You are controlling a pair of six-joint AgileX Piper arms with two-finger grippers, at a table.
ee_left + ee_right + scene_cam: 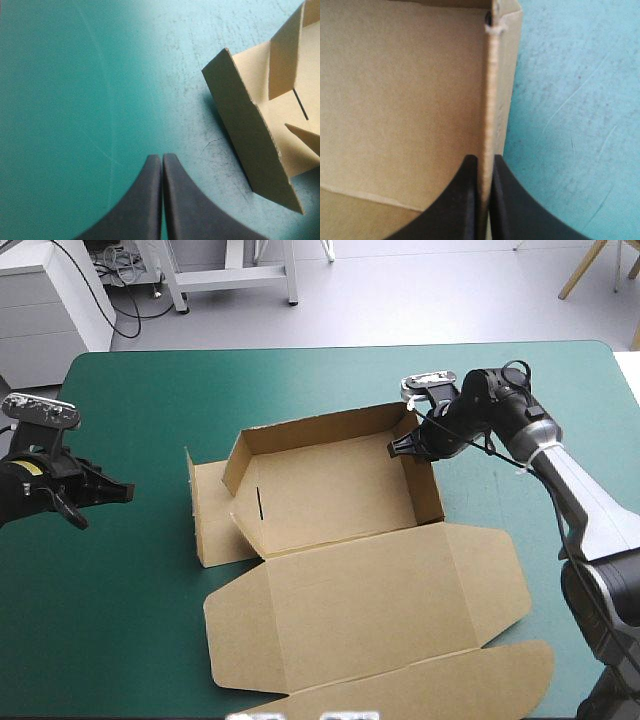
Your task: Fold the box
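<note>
Right gripper (401,446) first: its black fingers are pinched together on the box (330,502), clamped on the top edge of the raised wall at the tray's 3 o'clock side, close to the far corner. From the right wrist view the right gripper (485,160) has that wall's cut edge running straight out from between the two tips, with the box (395,100) floor on one side and the teal-green cover (580,125) on the other. Over at 9 o'clock on the table, the left gripper (118,490) hangs well apart from the board, tip pointing toward 3 o'clock. In its own view the left gripper (162,158) has both fingers pressed flat against each other with nothing between them and only teal-green cover (75,100) below. Ahead of it and off to one side stands the near end of the box (250,135), a side panel raised on edge. Now the box as a whole: it sits around the middle of the table as an open tray, the walls at 12 and 3 o'clock upright and the 9 o'clock panel standing beside a flat flap. The lid (370,600) lies flat on the teal-green cover (130,620) toward 6 o'clock, its front flap reaching the near edge.
</note>
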